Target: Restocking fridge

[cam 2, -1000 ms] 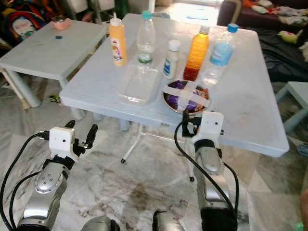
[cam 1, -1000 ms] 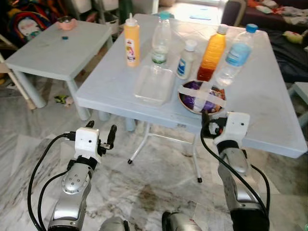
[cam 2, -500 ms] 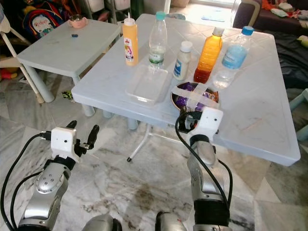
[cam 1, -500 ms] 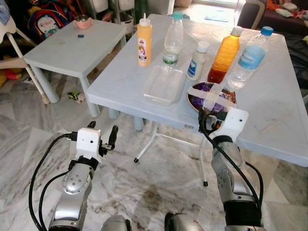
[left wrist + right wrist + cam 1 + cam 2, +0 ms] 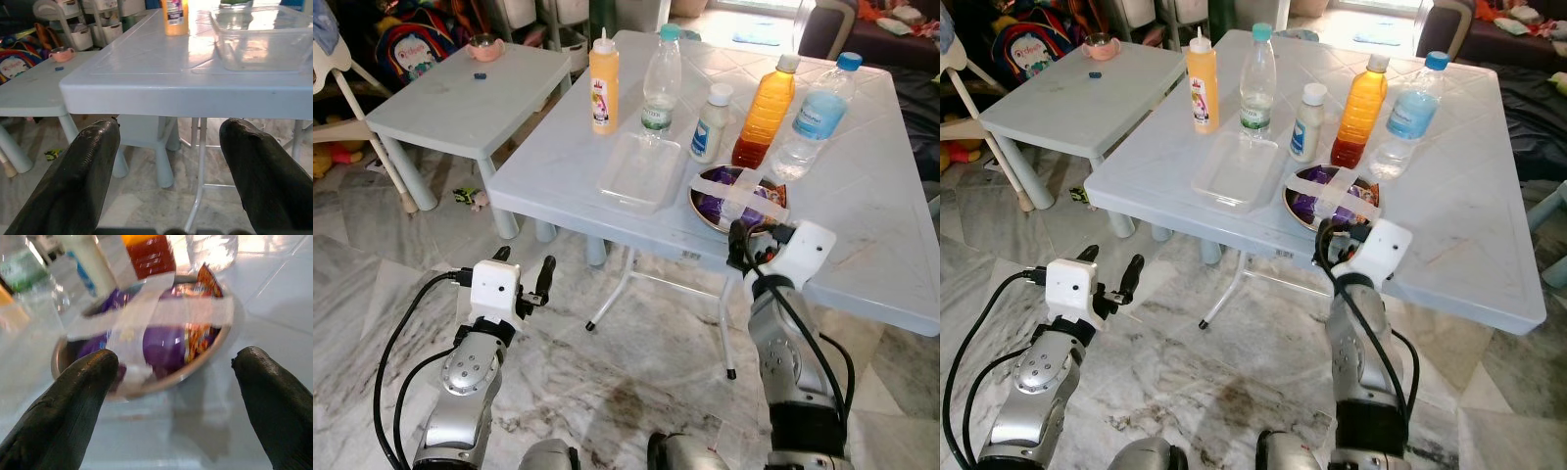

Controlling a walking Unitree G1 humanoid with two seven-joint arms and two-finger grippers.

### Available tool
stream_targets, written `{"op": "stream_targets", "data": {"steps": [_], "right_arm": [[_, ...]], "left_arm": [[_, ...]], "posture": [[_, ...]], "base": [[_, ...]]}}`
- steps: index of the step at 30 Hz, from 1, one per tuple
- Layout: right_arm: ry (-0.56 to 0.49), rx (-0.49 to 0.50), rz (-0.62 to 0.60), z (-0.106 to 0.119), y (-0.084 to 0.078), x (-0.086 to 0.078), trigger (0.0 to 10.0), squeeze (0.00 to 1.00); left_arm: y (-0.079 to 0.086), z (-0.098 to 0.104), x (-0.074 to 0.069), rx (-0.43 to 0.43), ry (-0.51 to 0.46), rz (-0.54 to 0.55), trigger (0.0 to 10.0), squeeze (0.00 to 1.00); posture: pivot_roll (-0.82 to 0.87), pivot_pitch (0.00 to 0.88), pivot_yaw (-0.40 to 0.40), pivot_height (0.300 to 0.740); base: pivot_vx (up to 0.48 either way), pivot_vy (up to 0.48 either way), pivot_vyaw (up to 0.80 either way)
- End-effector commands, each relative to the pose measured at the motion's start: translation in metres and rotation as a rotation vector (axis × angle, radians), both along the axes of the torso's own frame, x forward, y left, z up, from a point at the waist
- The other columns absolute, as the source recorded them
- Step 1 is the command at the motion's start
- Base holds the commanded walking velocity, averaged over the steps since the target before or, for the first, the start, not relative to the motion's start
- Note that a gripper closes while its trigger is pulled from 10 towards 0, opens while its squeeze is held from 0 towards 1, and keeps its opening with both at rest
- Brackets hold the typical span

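Setting: marble floor [image 5: 636, 382] under a pale blue folding counter [image 5: 862, 211]; a smaller low table [image 5: 460, 93] stands to its left.
Counter contents: I see a row of upright items along the far part, a yellow squeeze bottle [image 5: 604, 83], a clear water bottle [image 5: 660, 78], a small white bottle [image 5: 711, 123], an orange juice bottle [image 5: 758, 116] and a blue-capped water bottle [image 5: 811, 117], all with long axes vertical.
Near edge: an empty clear tray [image 5: 642, 172], long axis running away from me; beside it a steel bowl [image 5: 736, 199] of purple packets, crossed by white tape.
Right end effector [image 5: 178, 401]: raised at the counter's near edge, fingers spread wide, holding nothing, pointing at the bowl.
Right wrist view: shows the bowl's purple and orange wrappers close up, blurred.
Left end effector [image 5: 168, 171]: low, short of the counter, fingers apart and empty.
Left wrist view: shows the counter's edge from just above counter height, with its legs and the tray's side wall.
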State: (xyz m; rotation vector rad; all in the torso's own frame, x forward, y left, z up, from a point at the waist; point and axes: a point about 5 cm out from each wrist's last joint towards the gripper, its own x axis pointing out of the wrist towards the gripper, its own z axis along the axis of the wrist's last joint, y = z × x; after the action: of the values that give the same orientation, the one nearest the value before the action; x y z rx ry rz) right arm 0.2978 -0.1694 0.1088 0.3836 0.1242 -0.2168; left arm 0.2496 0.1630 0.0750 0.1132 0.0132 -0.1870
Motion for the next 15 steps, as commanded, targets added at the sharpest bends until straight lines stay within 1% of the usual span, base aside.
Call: {"op": "stream_targets", "data": {"steps": [1, 5, 6, 9, 15], "right_arm": [[0.015, 0.017, -0.002, -0.002, 0.000, 0.002, 10.0, 0.00], [0.008, 0.032, 0.001, 0.001, 0.000, 0.008, 10.0, 0.00], [0.055, 0.080, -0.016, -0.004, 0.001, 0.013, 10.0, 0.00], [0.104, 0.120, -0.022, -0.010, 0.003, 0.015, 10.0, 0.00], [0.109, 0.135, -0.006, -0.010, 0.007, 0.021, 10.0, 0.00]], "left_arm": [[-0.001, 0.002, 0.002, 0.010, -0.006, -0.009, 10.0, 0.00], [-0.001, 0.002, 0.001, 0.011, -0.005, -0.009, 10.0, 0.00], [-0.001, 0.002, 0.001, 0.012, -0.004, -0.010, 10.0, 0.00], [-0.002, 0.002, 0.001, 0.014, -0.003, -0.014, 10.0, 0.00], [-0.002, 0.002, 0.001, 0.018, -0.003, -0.022, 10.0, 0.00]], "posture": [[0.09, 0.064, 0.024, 0.740], [0.09, 0.066, 0.025, 0.740], [0.09, 0.067, 0.025, 0.740], [0.09, 0.068, 0.026, 0.740], [0.10, 0.072, 0.030, 0.740]], "base": [[0.000, 0.000, 0.00], [0.000, 0.000, 0.00], [0.000, 0.000, 0.00], [0.000, 0.000, 0.00], [0.000, 0.000, 0.00]]}}
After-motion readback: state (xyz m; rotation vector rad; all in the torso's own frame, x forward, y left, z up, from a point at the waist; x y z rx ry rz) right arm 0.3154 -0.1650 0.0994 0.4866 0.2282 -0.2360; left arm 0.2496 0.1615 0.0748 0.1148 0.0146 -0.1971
